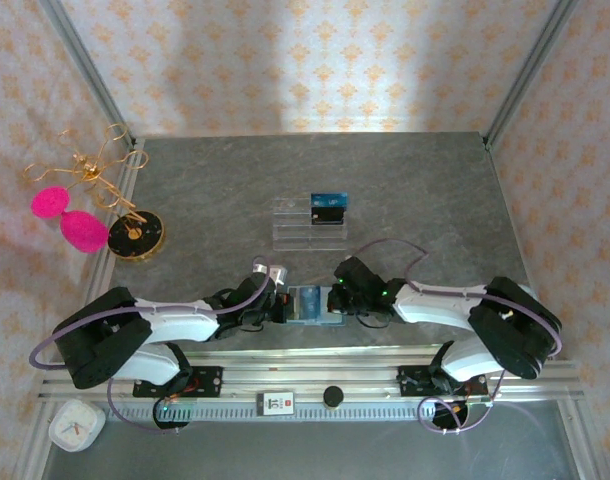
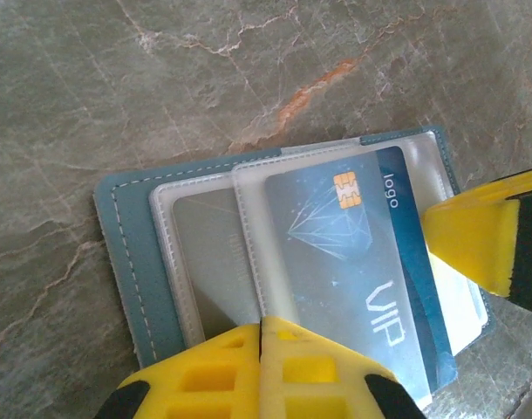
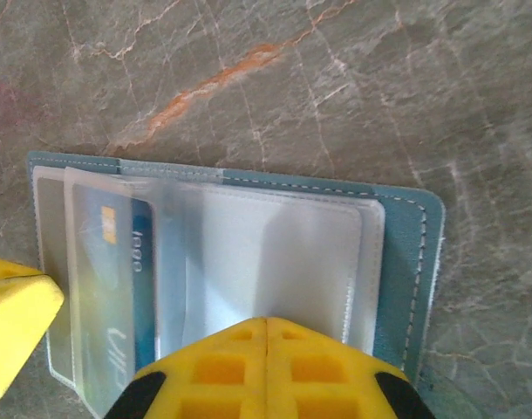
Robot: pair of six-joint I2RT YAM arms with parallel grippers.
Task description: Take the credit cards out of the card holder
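Lying open on the marbled bench (image 2: 161, 87) between the two arms, the teal card holder (image 2: 126, 262) keeps a blue VIP credit card (image 2: 353, 271) in a clear plastic sleeve (image 2: 248, 188); the card looks light, stiff and slick, best pinched by the edge that seems to peek from the sleeve; the soft holder may lift with it unless pinned; the left gripper (image 2: 262, 336) has its jaws pressed together at the holder's near edge; the right gripper (image 3: 266, 336) is closed the same way over the other flap; whether either pinches a sleeve I cannot tell
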